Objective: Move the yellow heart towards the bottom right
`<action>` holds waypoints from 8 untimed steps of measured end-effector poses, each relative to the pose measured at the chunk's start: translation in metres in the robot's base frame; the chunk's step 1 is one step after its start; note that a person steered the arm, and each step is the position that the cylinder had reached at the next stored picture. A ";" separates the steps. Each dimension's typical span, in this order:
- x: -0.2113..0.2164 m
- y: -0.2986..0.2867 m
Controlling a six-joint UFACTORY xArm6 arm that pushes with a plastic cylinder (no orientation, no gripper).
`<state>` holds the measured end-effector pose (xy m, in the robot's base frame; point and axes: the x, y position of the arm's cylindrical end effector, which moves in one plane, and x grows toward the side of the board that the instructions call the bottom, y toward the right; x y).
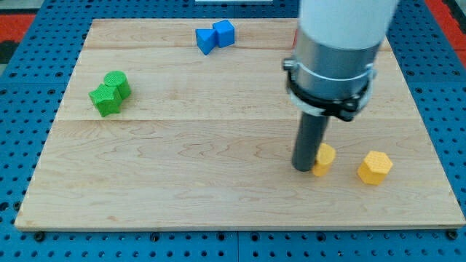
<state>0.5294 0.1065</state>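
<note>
Yellow heart (325, 158) — touching my tip (303, 169)

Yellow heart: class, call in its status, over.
My tip down on the board, touching the yellow heart's left side. Heart lower right of centre. Yellow hexagon block just to its right, apart, in the push path.

Wooden board (182, 145) – carries 2 blue blocks (215, 36), 2 green blocks (110, 93), yellow heart (324, 159), yellow hexagon (375, 167)
</note>
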 end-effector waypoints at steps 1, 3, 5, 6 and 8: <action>0.000 0.013; 0.000 0.019; -0.045 -0.044; -0.059 -0.054; -0.073 -0.061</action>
<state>0.4567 0.0455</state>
